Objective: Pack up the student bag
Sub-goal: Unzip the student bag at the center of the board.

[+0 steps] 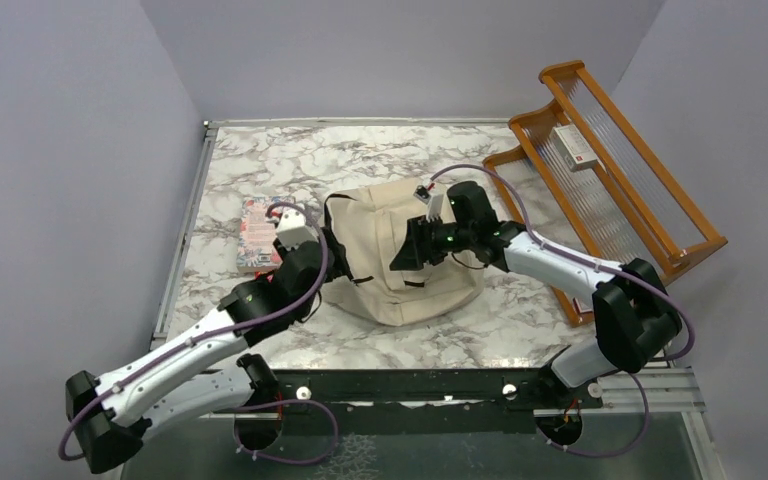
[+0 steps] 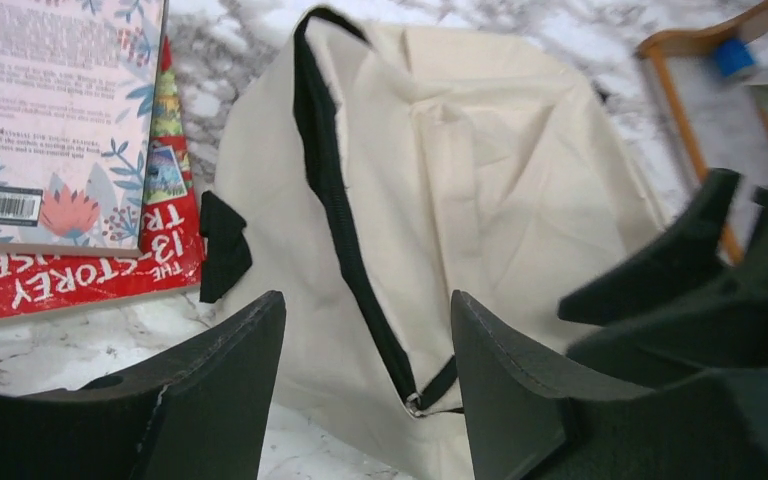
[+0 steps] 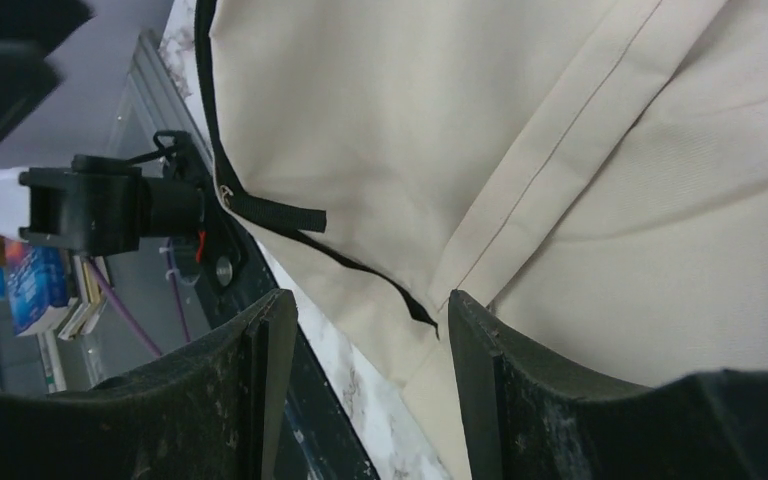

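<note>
The student bag (image 1: 390, 262), beige fabric with black straps, sits in the middle of the marble table (image 1: 290, 160). My left gripper (image 1: 330, 256) is at its left edge. In the left wrist view that gripper (image 2: 366, 300) is open, with nothing between its fingers, just above the bag (image 2: 480, 170) and a black strap (image 2: 332, 200) with a metal ring. My right gripper (image 1: 407, 252) hovers over the bag's middle. It (image 3: 368, 300) is open too, over the bag's (image 3: 410, 120) near edge and a loose black strap end (image 3: 272, 213). The right gripper's fingers (image 2: 675, 262) show beside the left one.
Two books (image 1: 259, 233) lie stacked left of the bag: a pale floral one (image 2: 55, 110) on a red one (image 2: 90, 268). A wooden rack (image 1: 650, 205) stands at the right with a small box (image 1: 573, 146) on it. The table's near edge (image 3: 345, 375) runs clear of the right gripper.
</note>
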### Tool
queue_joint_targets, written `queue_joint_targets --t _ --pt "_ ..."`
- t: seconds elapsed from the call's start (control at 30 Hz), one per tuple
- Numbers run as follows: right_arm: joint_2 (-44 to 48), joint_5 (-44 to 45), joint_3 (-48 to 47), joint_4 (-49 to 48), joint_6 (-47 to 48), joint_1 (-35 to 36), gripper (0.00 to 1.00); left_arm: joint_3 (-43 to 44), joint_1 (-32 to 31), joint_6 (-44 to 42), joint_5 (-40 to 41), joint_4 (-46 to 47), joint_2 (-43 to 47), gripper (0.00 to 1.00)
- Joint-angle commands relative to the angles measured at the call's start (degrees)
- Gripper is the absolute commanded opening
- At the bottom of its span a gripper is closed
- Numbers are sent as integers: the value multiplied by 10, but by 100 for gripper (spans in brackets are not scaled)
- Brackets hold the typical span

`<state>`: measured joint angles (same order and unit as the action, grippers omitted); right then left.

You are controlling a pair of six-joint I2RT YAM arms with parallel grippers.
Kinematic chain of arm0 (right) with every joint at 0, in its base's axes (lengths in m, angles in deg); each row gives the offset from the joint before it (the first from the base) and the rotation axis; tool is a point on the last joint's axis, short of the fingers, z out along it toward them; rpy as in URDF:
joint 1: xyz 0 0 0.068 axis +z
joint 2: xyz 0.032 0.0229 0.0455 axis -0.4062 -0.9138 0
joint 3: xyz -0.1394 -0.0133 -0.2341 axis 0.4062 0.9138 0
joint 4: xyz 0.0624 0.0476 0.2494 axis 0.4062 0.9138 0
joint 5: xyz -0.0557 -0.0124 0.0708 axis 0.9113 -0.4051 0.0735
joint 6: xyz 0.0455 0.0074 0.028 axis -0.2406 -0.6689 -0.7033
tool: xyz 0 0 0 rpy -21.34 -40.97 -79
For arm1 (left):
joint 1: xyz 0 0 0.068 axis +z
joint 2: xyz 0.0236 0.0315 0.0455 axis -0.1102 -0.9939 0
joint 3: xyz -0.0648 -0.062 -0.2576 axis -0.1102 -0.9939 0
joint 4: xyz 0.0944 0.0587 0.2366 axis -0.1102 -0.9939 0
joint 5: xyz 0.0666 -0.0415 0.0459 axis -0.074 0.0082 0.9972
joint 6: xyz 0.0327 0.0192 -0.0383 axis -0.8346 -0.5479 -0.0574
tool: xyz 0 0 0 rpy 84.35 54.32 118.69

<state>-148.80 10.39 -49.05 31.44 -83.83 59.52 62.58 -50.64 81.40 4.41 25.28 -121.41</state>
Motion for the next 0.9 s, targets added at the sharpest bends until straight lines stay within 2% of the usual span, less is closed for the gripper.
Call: queue_joint_targets --t 0.0,0.17,0.47,0.67,0.87 --pt "13 -49 17 -77 -53 0 62 27 126 -18 -201 10 -81 64" --pt "14 -15 49 -112 -142 0 62 53 193 -27 -269 31 -134 70" --pt "7 -27 132 -257 -352 0 62 48 221 -49 -319 52 -180 71" --pt "0 -17 171 -341 -472 10 62 25 224 -49 -326 59 -183 59" --pt "-11 51 187 -369 -566 51 63 17 227 -49 -324 68 -178 42"
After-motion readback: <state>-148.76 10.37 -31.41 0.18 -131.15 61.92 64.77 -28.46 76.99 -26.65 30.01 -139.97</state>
